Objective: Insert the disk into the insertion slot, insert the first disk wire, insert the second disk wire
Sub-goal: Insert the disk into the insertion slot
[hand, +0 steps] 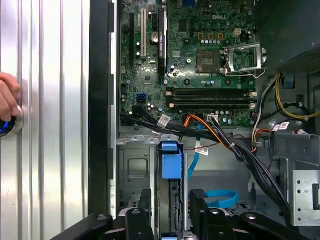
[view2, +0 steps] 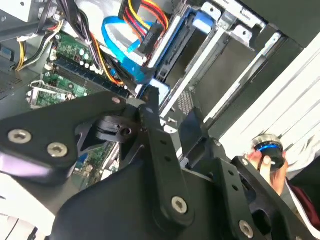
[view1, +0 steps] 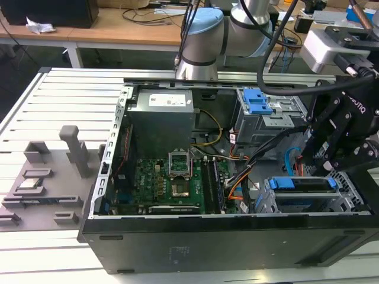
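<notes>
Gripper: black, two-fingered, hanging over the drive bay at the exterior view's right end of the open case; fingers released and parted, gripping nothing.
Disk: set on edge inside the insertion slot, its blue carrier uppermost; in the first wrist view its edge lies between the parted fingers with a narrow gap on each side.
Insertion slot: silver perforated sheet-metal bay against the case's near wall, disk inside it.
Blue flat cable: looped just beside the slot; cannot tell where its ends go.
Cable bundle: black and orange leads, running from the motherboard's edge past the slot.
Motherboard: green, flat on the case floor, processor socket bare.
Drive cage: taller grey cage with blue latch, beyond the slot.
Power supply: grey box in the far corner.
Table: slotted aluminium, under the case.
Grey fixtures: on the table, at the exterior view's left.
Hand: a person's, on a round blue-lit button outside the case.
</notes>
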{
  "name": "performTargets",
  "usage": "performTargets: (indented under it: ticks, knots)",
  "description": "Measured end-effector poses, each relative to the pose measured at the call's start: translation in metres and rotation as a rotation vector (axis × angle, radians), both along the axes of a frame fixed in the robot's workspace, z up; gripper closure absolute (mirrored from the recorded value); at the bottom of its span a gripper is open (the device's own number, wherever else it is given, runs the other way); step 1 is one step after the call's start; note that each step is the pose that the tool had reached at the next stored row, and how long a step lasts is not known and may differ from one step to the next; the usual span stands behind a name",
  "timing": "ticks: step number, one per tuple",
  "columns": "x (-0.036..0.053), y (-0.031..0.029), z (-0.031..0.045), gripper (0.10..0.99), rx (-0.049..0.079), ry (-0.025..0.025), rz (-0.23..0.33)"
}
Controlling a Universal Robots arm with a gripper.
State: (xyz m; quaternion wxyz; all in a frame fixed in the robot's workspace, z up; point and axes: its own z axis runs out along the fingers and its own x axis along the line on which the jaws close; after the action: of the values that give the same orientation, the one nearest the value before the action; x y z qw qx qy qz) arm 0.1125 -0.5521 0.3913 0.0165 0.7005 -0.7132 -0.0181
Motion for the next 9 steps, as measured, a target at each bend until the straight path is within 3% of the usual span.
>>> performTargets:
  ticks: [3, 5, 6, 9]
  knots:
    - [0.0000, 0.0000, 0.0001, 0.663, 0.000, 0.0000, 0.000]
    - [0.0000, 0.0000, 0.0000, 0.792, 0.000, 0.0000, 0.000]
    - [0.0000, 0.0000, 0.0000, 0.914, 0.000, 0.0000, 0.000]
    - [0.0000, 0.0000, -0.0001, 0.973, 0.000, 0.0000, 0.000]
